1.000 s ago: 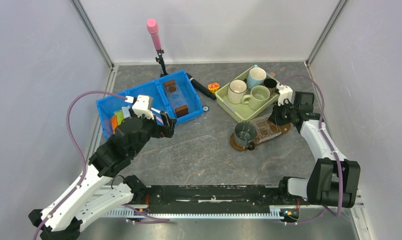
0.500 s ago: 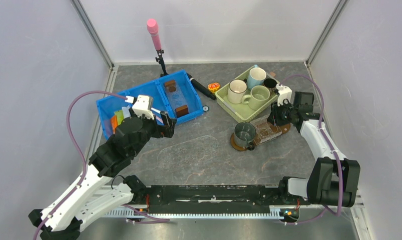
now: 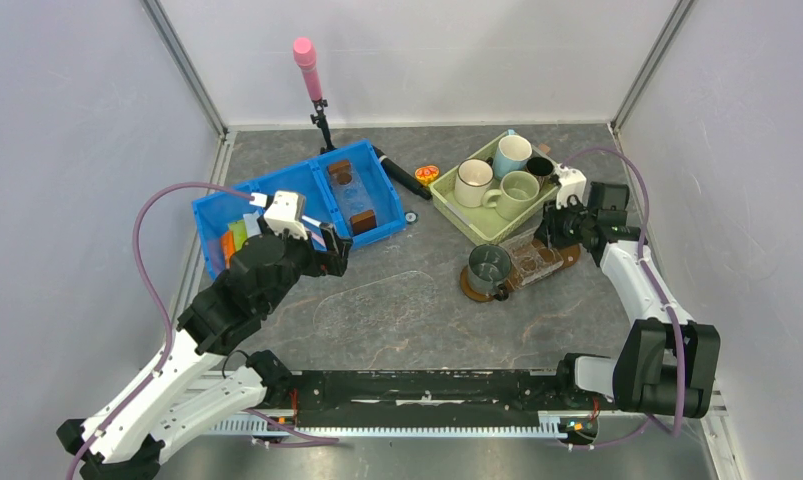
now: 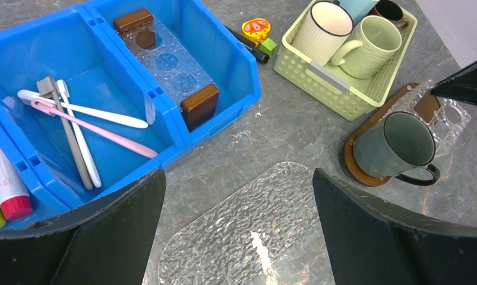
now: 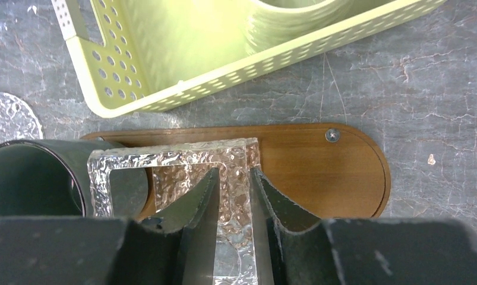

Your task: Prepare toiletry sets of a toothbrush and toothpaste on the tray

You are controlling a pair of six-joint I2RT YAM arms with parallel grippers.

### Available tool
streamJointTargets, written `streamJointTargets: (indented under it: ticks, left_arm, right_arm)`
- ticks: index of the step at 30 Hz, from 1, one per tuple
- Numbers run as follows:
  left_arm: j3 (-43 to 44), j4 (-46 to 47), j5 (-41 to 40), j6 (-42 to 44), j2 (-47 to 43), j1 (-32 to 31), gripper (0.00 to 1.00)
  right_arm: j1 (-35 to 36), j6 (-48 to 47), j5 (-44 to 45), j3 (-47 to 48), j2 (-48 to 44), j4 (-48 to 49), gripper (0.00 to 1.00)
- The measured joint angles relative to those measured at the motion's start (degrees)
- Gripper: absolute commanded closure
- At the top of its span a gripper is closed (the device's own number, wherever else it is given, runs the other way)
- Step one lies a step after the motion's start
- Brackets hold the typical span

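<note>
The dark-brown tray (image 5: 325, 163) lies below the green basket and also shows in the top view (image 3: 569, 260). A dark grey mug (image 3: 488, 266) stands on its left end. My right gripper (image 5: 233, 172) is shut on a clear textured plastic holder (image 5: 164, 159) and holds it over the tray, next to the mug (image 5: 28, 178). My left gripper (image 4: 237, 178) is open and empty above the table, beside the blue bin (image 4: 236, 59). Pink (image 4: 99, 127) and white toothbrushes (image 4: 84, 113) and tubes (image 4: 7, 184) lie in the bin.
A pale green basket (image 3: 474, 224) holds four mugs (image 3: 473, 182). A clear textured oblong plate (image 4: 253, 225) lies flat mid-table. A second clear holder with brown ends (image 4: 170, 65) sits in the bin. A black marker (image 3: 397, 172), an orange toy (image 3: 427, 173) and a pink-topped stand (image 3: 305, 55) stand behind.
My right gripper has shifted slightly back and right with the clear holder. The left arm has not moved.
</note>
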Motion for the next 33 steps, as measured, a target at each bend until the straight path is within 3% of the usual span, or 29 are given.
streamJointTargets:
  ticks: [13, 33]
  left_arm:
    - [-0.13, 0.0, 0.0, 0.0, -0.2, 0.0, 0.0]
    - [-0.13, 0.11, 0.24, 0.0, 0.61, 0.0, 0.0]
  right_arm:
    - [0.0, 4.22, 0.31, -2.43, -0.92, 6.01, 0.78]
    - [-0.04, 5.05, 0.74, -4.26, -2.56, 7.61, 0.72]
